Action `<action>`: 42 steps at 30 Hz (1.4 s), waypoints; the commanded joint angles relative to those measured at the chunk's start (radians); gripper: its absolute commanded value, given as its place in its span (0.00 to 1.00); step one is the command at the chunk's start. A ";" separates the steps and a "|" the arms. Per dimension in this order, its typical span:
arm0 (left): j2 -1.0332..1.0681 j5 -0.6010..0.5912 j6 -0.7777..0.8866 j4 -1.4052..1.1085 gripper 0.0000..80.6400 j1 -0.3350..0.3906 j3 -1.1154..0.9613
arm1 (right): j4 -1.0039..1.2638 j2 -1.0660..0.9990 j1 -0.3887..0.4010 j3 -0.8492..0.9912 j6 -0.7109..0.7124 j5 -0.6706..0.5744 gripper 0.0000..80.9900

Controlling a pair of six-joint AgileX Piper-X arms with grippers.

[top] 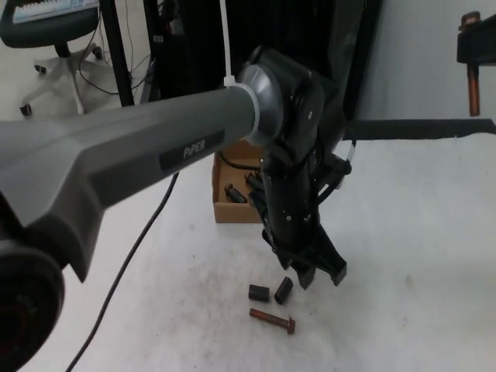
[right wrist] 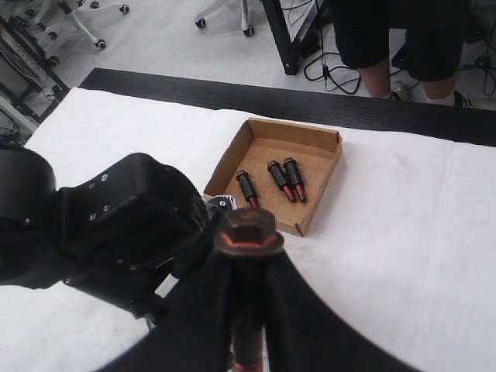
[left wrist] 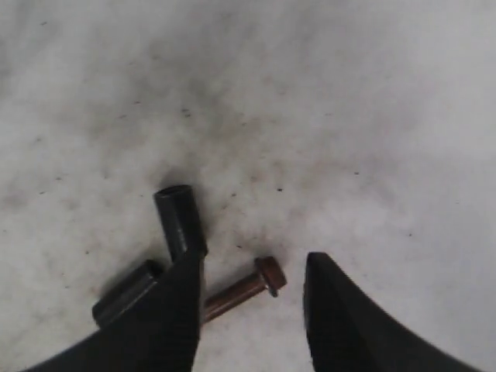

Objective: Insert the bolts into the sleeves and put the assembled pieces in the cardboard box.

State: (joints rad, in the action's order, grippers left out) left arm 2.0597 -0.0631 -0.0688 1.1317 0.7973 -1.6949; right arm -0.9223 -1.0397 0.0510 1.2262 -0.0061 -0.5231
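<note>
**Left gripper open over loose parts, right gripper clamped on a bolt**

High view: the grey forearm of the left arm [top: 132, 155] is nearest the camera and runs in from the left edge. Its black wrist turns down to the white bench [top: 418, 232]. The left gripper [top: 320, 273] hangs just above the bench with its fingers spread and nothing between them. Just beside its tips lie one black sleeve [top: 259, 293] and a second sleeve [top: 284, 290]. They are close together but apart. The loose bolt [top: 273, 318] (copper-coloured, on its side) lies just in front of them. The cardboard box [top: 232, 213] sits behind the gripper, farther from the camera, with dark pieces inside. At the top right edge the right gripper [top: 473, 54] is raised well clear of the bench. The held bolt [top: 472, 89] hangs down from it.

Left wrist view: the two dark fingers stand parted. One finger [left wrist: 155, 325] overlaps both sleeves, which lie on the bench beyond it. The loose bolt [left wrist: 244, 288] lies with its head in the gap between the fingers, touching neither sleeve.

Right wrist view: the right gripper [right wrist: 248, 260] is clenched on the held bolt [right wrist: 246, 232], whose hex head stands out past the fingertips. Beyond it is the left arm's black wrist. Farther off is the cardboard box [right wrist: 288, 147], open-topped, with three assembled pieces [right wrist: 279, 180] lying side by side on its floor.
</note>
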 commanded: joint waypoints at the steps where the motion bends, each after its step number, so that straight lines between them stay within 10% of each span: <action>1: -0.003 0.014 0.001 0.004 0.50 0.002 -0.009 | -0.017 0.006 -0.004 0.006 -0.001 -0.007 0.01; 42: 0.082 0.032 0.077 -0.044 0.50 0.000 -0.012 | -0.019 0.006 -0.004 0.006 -0.001 -0.011 0.01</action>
State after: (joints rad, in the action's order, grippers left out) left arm 2.1467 -0.0409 0.0000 1.0829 0.7973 -1.6973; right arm -0.9359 -1.0397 0.0510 1.2262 -0.0061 -0.5231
